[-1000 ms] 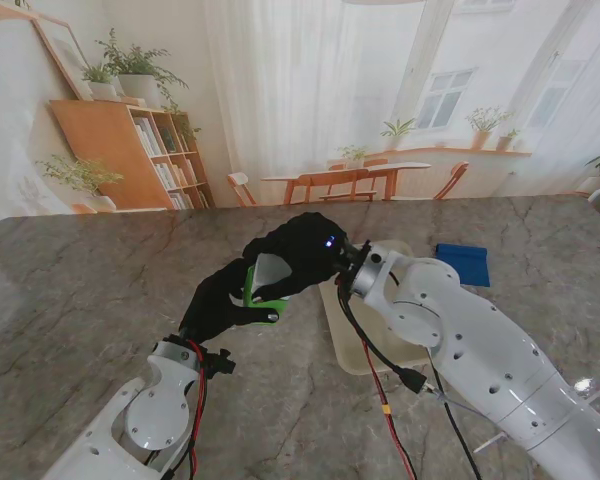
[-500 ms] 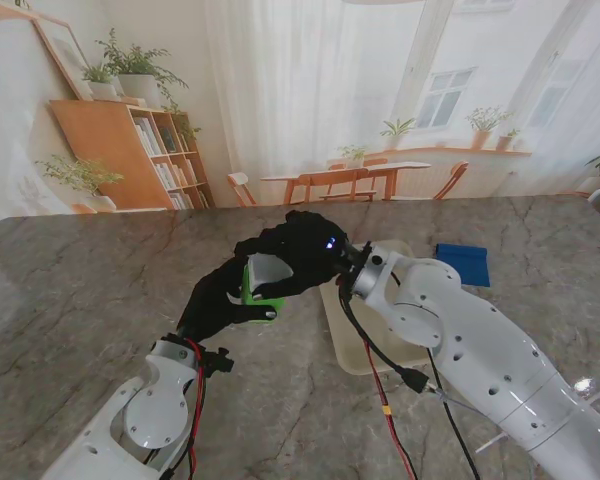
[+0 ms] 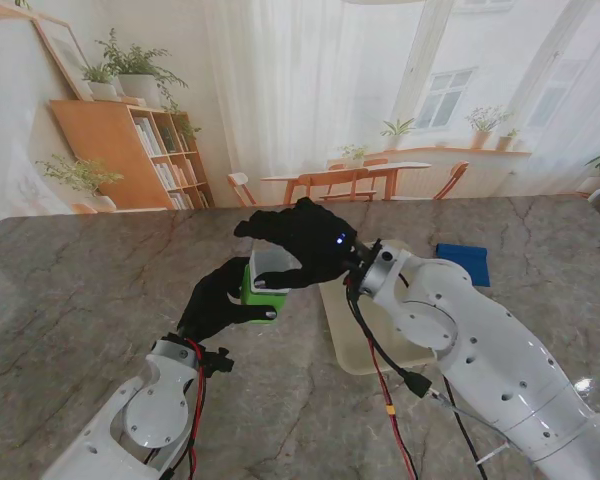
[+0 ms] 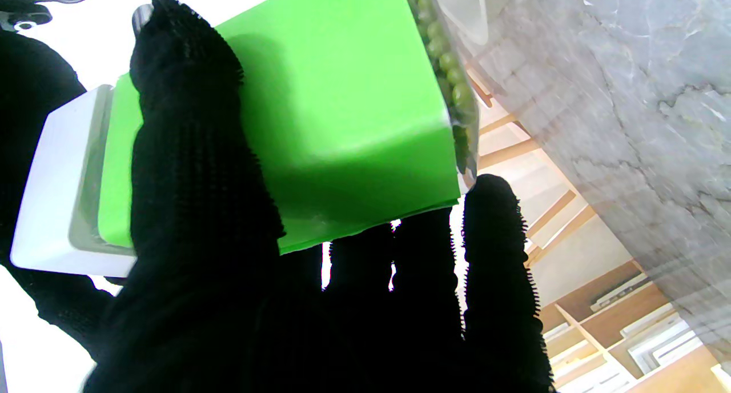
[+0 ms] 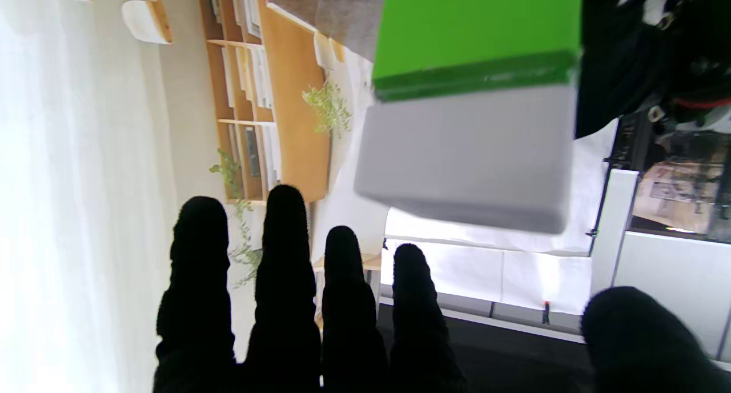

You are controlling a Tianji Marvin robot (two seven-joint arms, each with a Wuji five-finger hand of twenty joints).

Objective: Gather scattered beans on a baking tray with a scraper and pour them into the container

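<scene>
My left hand (image 3: 215,300) is shut on a green container (image 3: 263,292) with a white end, held above the table left of the cream baking tray (image 3: 345,340). In the left wrist view its fingers (image 4: 194,210) wrap the green container (image 4: 342,107), and green beans (image 4: 451,79) show through a clear wall. My right hand (image 3: 302,238) hovers just beyond the container with fingers spread, holding nothing. In the right wrist view the straight fingers (image 5: 285,301) stand apart from the container (image 5: 468,153). A blue flat thing (image 3: 463,263), perhaps the scraper, lies on the table to the right.
The grey marble table (image 3: 80,290) stretches all round. My right arm (image 3: 470,350) covers much of the tray, and red and black cables (image 3: 380,390) hang across its near edge. No loose beans can be made out on the tray.
My right hand has come off the container, opened its fingers and lifted away from me. The container has stayed about as it was in my left hand, its white end still showing.
</scene>
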